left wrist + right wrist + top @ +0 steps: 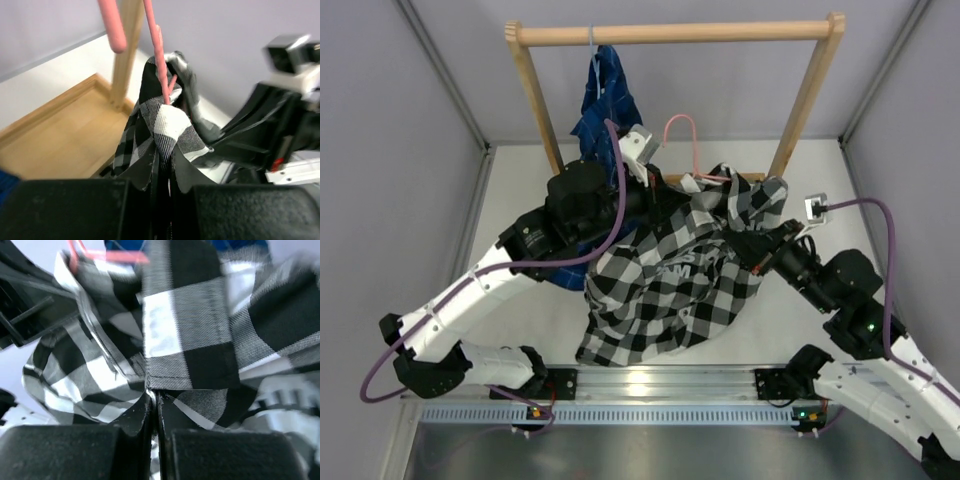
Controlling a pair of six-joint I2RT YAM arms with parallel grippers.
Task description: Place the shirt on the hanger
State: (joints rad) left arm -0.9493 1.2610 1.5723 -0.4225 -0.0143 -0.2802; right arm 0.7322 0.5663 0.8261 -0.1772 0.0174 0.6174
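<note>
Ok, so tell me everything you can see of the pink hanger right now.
The hanger is thin pink wire. Its hook stands up free, not hung on the wooden rail. The neck runs down into the checked shirt, whose bunched fabric wraps it and hides most of the triangle. The left gripper pinches shirt fabric just below where the wire disappears.

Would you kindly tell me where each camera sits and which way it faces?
Top: overhead behind the robot, looking down at the shirt, rack, left arm and right arm.
Left wrist: on the left arm, looking along the left tool at the pink hanger.
Right wrist: on the right arm, looking along the right tool into the shirt.
Shared: all show the shirt.
</note>
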